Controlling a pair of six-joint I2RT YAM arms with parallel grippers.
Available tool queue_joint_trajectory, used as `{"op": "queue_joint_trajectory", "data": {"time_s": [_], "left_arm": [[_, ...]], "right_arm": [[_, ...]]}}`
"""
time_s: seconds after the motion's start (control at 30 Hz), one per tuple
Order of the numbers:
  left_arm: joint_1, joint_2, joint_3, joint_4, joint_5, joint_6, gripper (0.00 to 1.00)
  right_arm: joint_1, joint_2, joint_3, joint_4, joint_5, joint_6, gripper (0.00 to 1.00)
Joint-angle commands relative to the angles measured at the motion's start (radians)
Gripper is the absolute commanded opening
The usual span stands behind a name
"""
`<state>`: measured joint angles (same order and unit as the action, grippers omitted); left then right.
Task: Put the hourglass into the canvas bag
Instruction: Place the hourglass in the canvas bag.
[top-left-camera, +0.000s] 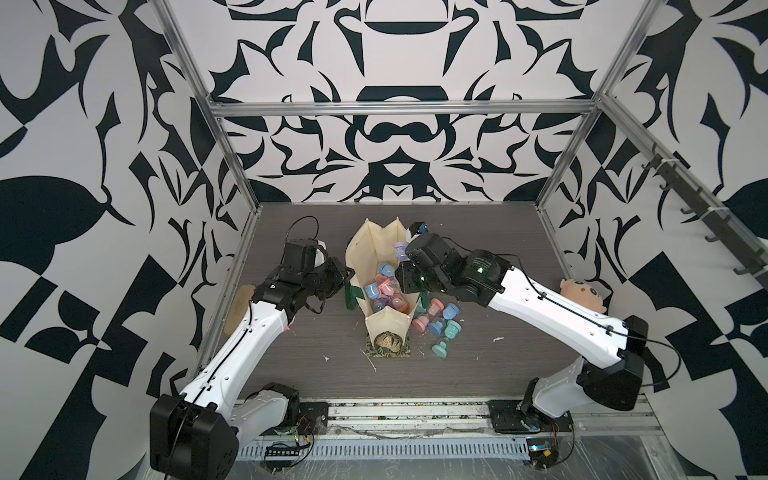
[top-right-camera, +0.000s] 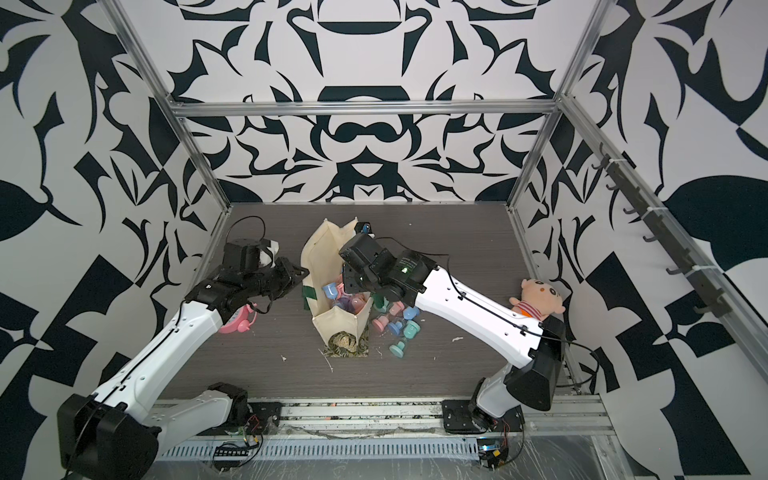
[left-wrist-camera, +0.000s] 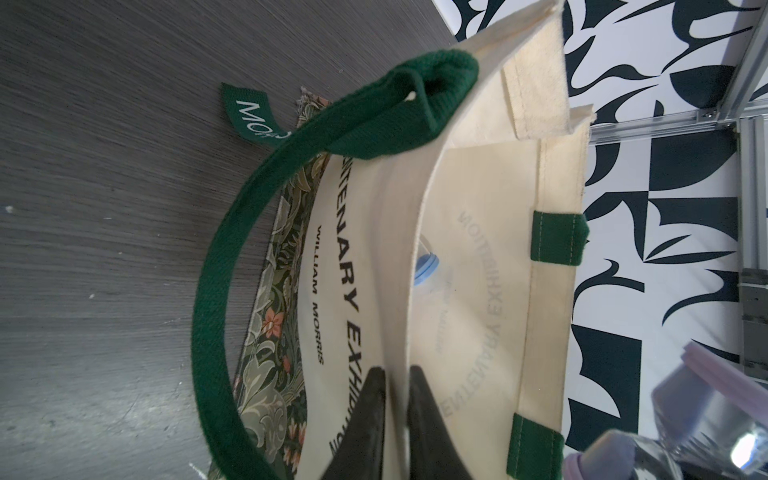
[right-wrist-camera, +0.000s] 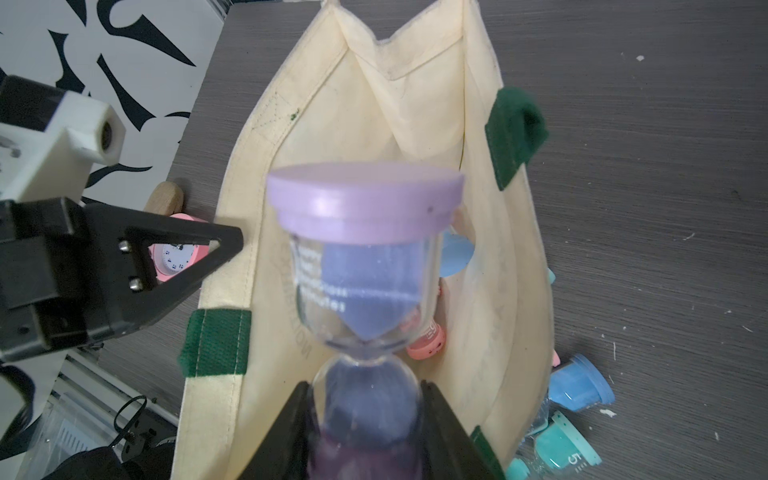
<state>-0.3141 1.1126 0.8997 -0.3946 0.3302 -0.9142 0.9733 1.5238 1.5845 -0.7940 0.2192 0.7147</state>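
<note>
Black-and-white patterned walls enclose a grey wood-grain tabletop (top-left-camera: 478, 249), and at its centre the cream canvas bag (top-left-camera: 386, 328) stands with its mouth spread open. In the right wrist view the right gripper (right-wrist-camera: 368, 386) fills the bottom centre of the frame, its two black fingers clamped on the lower bulb of a purple hourglass (right-wrist-camera: 365, 199). The hourglass points away from the gripper, lilac cap farthest out, with the bag's cream interior directly behind it. In a top view the same hourglass (top-left-camera: 401, 249) sits over the upper right part of the bag's mouth, close to the rim; whether it hangs above the rim or has dipped below it cannot be told. The left gripper (left-wrist-camera: 395, 370) appears at the bottom centre of the left wrist view, closed on the bag's printed side wall, the fabric edge pinched between its fingers, next to a dark green strap handle (left-wrist-camera: 232, 266). Pink, blue and purple hourglasses (top-left-camera: 384, 291) already lie inside the bag, and more pink, blue and teal hourglasses (top-left-camera: 438, 322) lie on the table just right of it. A pink alarm clock (top-right-camera: 239, 322) rests under the left arm, and a plush doll (top-left-camera: 584, 293) lies at the right edge.
</note>
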Motion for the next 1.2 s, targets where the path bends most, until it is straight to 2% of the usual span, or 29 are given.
{"op": "queue_joint_trajectory", "data": {"time_s": [0.0,0.43,0.87,1.13,1.17], "left_arm": [[0.004,0.009,0.043,-0.030,-0.002,0.024,0.15],[0.004,0.004,0.044,-0.036,0.000,0.032,0.13],[0.003,0.010,0.032,-0.031,0.004,0.039,0.11],[0.004,0.010,0.043,-0.041,0.009,0.049,0.07],[0.004,0.010,0.046,-0.043,0.009,0.051,0.07]], "right_arm": [[0.006,0.006,0.061,0.000,0.026,0.027,0.00],[0.003,0.168,0.202,-0.119,0.024,0.048,0.00],[-0.051,0.305,0.228,-0.169,-0.016,0.061,0.00],[-0.061,0.392,0.309,-0.227,0.009,0.072,0.00],[-0.065,0.403,0.318,-0.235,0.014,0.075,0.04]]}}
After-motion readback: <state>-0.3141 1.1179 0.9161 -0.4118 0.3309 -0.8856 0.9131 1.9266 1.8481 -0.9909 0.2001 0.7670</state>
